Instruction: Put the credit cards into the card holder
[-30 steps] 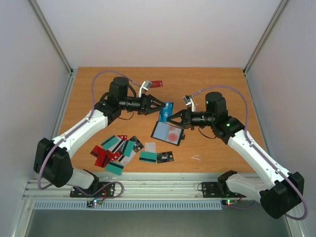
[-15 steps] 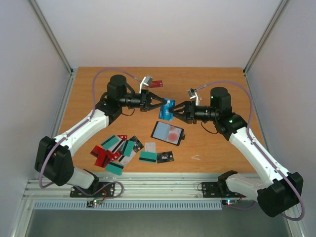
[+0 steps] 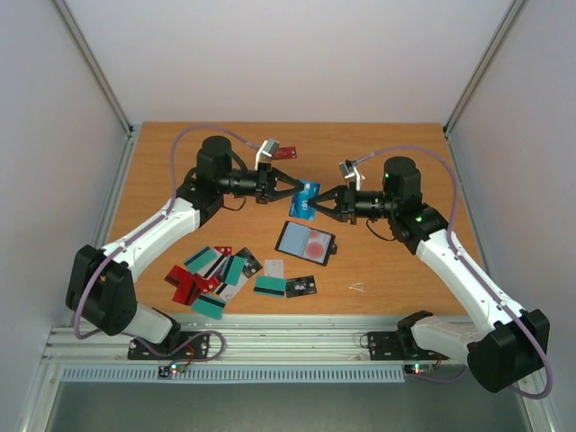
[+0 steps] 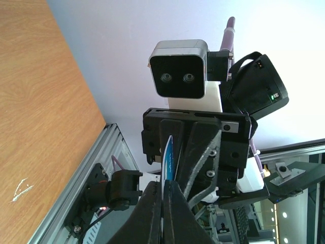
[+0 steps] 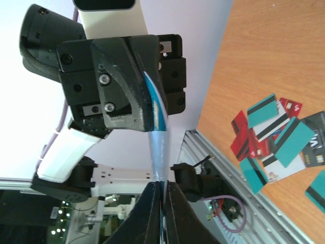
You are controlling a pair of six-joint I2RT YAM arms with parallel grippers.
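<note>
- The loose credit cards (image 3: 211, 273), teal, red, black and white, lie in an overlapping heap at the near left of the table (image 3: 396, 144). A few singles trail off to its right. The right wrist view shows the dark stripes on the teal ones. The left wrist view does not show the heap at all.
- A lone red card (image 3: 285, 153) lies at the far side. It shows only from the top camera, just beyond the left arm's wrist.
- The left gripper (image 3: 294, 192) reaches toward the middle, above the table. Its own camera shows the two fingers pressed together on the thin edge of the blue card (image 3: 307, 200).
- The blue card is held in the air between the two arms, tilted, above and just beyond the card holder. From the top its face is plain. Both wrist views show it only edge-on, as a pale sliver.
- The card holder (image 3: 304, 241) lies open and flat on the table below the card, pale inside with a reddish blotch. Neither wrist view shows it.
- The right gripper (image 3: 318, 203) meets the left one head-on. Its own camera shows its fingers clamped on the opposite edge of the same card.
- A small white scrap (image 3: 358, 287) lies near the front edge. It also shows in the left wrist view.
</note>
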